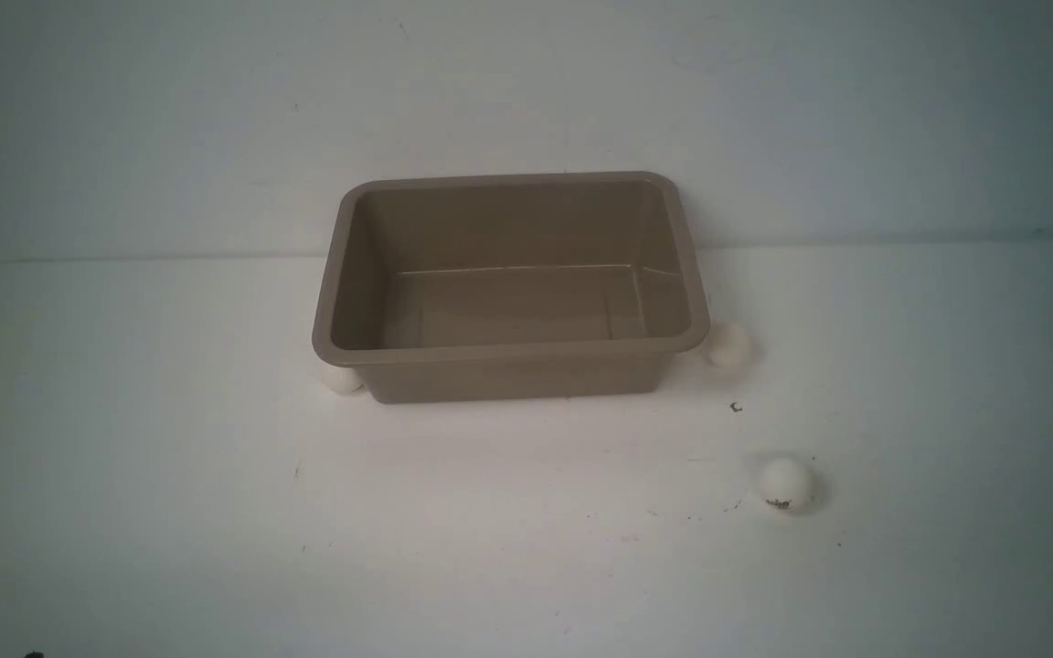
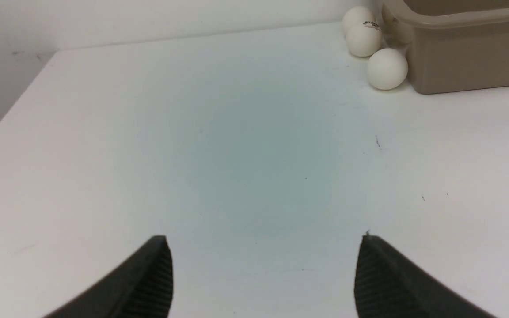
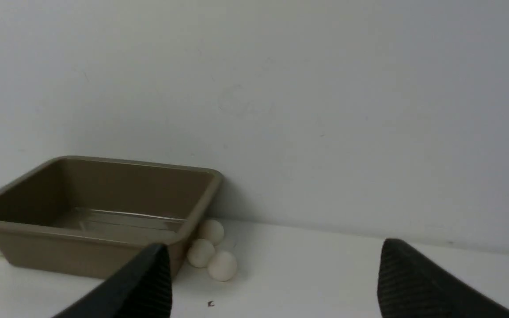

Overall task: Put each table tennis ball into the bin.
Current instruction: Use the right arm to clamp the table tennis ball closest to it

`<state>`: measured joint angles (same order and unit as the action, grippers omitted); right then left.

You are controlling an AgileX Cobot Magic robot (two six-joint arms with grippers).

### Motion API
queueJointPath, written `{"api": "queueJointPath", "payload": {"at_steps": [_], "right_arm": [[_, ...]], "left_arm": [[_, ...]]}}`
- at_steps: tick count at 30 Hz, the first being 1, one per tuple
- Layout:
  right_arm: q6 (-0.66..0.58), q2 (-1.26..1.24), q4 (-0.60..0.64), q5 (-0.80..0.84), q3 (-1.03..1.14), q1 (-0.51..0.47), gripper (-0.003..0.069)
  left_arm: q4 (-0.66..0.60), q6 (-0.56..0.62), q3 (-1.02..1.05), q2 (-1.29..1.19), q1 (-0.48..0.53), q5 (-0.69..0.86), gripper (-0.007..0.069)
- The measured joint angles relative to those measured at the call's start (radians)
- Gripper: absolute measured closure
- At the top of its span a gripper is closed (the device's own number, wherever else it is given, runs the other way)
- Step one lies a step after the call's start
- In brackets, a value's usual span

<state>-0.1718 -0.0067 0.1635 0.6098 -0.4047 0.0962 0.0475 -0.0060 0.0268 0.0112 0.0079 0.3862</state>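
left fingers point(image 2: 148, 282): spread wide, holding nothing.
right fingers point(image 3: 144, 287): spread wide, also empty.
bin point(image 1: 508, 352): empty, ahead of both pairs of fingers on the surface point(image 1: 124, 457).
left balls point(image 2: 387, 68): three against the bin's corner, well ahead of my left fingers.
right balls point(image 3: 222, 265): three by the bin's other side, ahead of my right fingers.
loose ball point(image 1: 784, 482): apart from the bin, on my right arm's side. I judge the right fingers nearer, and being round it allows any approach.
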Motion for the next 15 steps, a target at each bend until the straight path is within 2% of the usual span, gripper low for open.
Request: {"api": "queueJointPath", "payload": {"at_steps": [4,15], "right_arm": [[0.02,0.011,0.032,0.128,-0.128,0.0,0.009],[0.02,0.011,0.074,0.09,-0.156,0.0,0.009]], "left_arm": [[0.0,0.0,0.0,0.0,0.0,0.0,0.0125],[0.0,0.0,0.0,0.0,0.0,0.0,0.0125]]}}
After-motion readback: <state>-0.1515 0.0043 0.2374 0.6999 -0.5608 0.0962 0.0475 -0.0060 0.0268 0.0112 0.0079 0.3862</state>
